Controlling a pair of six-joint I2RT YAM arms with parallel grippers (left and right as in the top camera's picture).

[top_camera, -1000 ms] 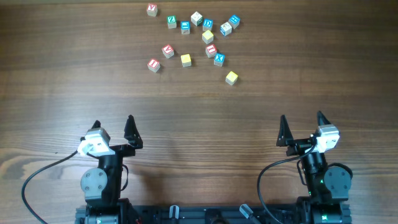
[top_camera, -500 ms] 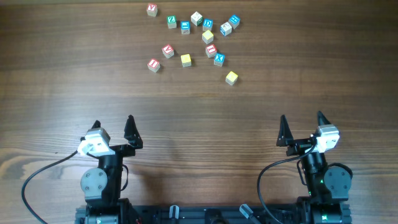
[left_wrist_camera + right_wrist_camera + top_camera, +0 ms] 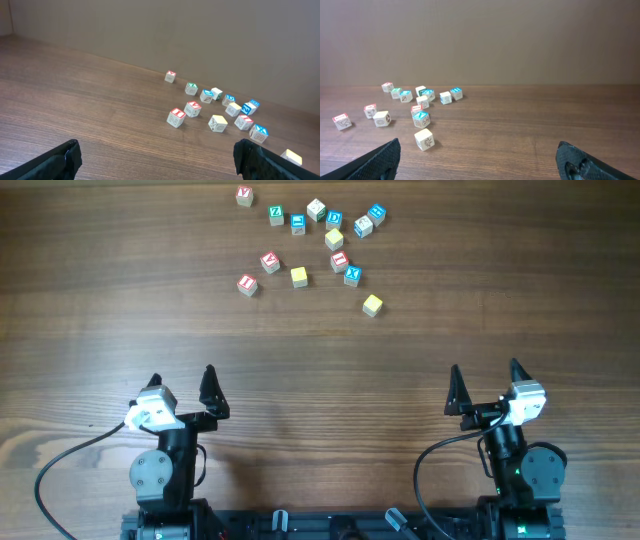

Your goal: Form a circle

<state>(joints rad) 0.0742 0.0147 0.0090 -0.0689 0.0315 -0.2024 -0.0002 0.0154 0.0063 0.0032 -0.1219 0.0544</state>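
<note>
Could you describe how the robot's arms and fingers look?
The left gripper and right gripper have black, pointed fingers. Each black arm carries a white wrist block and a round grey joint cover; black cables loop from the bases.

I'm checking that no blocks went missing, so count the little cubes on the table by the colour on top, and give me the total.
Red-lettered cubes: 4
Blue-lettered cubes: 5
Green-lettered cube: 1
Plain yellow cubes: 3
Pale cube, top colour too small to tell: 1
Total: 14
</note>
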